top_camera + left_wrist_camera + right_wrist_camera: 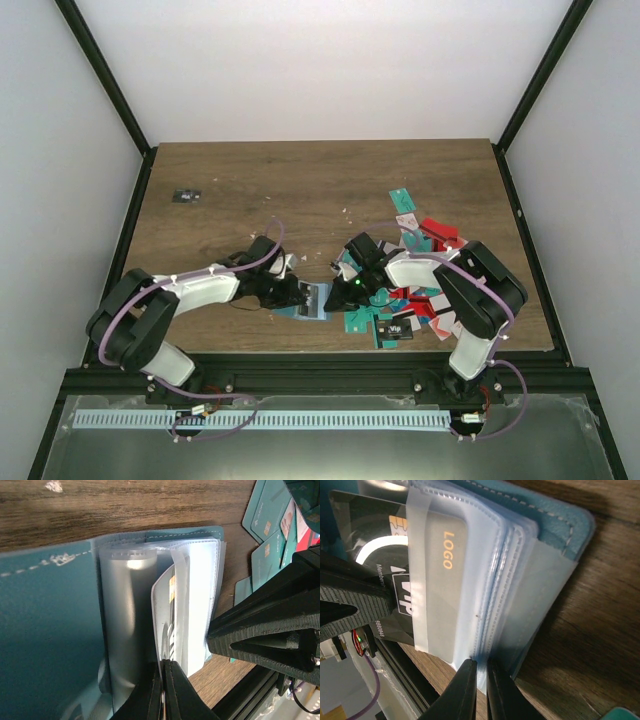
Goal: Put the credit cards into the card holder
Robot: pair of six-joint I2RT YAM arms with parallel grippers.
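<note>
The job was barely begun. The card holder lay open at the bench's six o'clock, with a black card partly tucked. Most credit cards lay heaped at four o'clock. The left pincer held the black card's edge and the right pincer nipped a clear sleeve's edge.

Place: a robotics lab, seen as a closed test cell
Enclosure: plain white walls on three sides; black frame posts running up the corners
Worktop: one wood-grain worktop filling the cell
Rig: left arm and right arm bolted to a black metal rail at the near edge
Wiring: purple cables looped along the arms; a slotted pale cable duct below the rail
</note>
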